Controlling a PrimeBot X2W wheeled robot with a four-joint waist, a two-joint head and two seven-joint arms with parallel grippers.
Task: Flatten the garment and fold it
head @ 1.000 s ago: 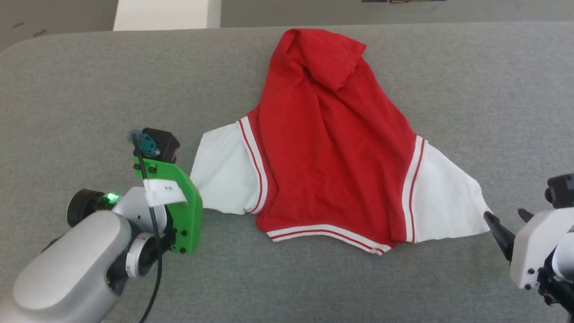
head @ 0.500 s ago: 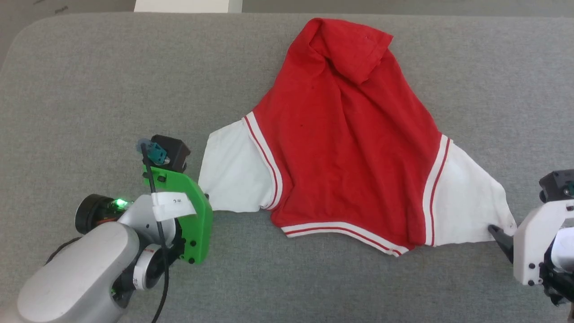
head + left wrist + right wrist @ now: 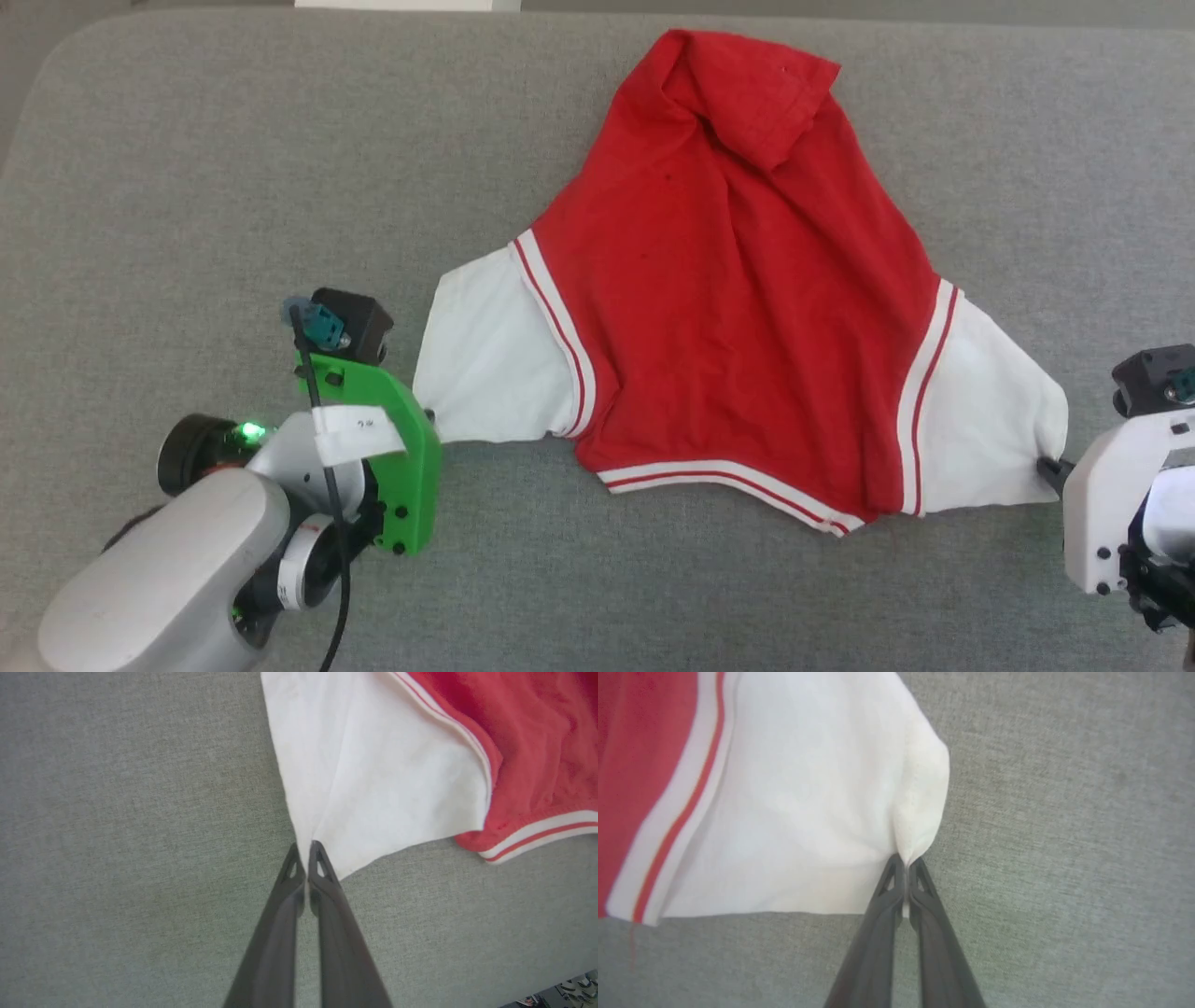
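The garment (image 3: 738, 308), a red jersey shirt with white sleeves and red-white striped trim, lies crumpled on the grey surface, its red body bunched toward the far edge. My left gripper (image 3: 306, 847) is shut on the corner of the white sleeve (image 3: 373, 774) at the shirt's left end; in the head view that gripper (image 3: 429, 415) is mostly hidden behind its green mount. My right gripper (image 3: 906, 861) is shut on a pinched corner of the other white sleeve (image 3: 808, 798), seen in the head view at the right (image 3: 1050, 464).
The grey fabric-covered table (image 3: 233, 168) spreads wide around the shirt, with a rounded far-left corner. A strip of floor and a white object (image 3: 406, 4) show beyond the far edge.
My right gripper has moved in to the right sleeve's corner and shut on it. The head camera has shifted, sliding the picture right and up. The left gripper keeps its grip.
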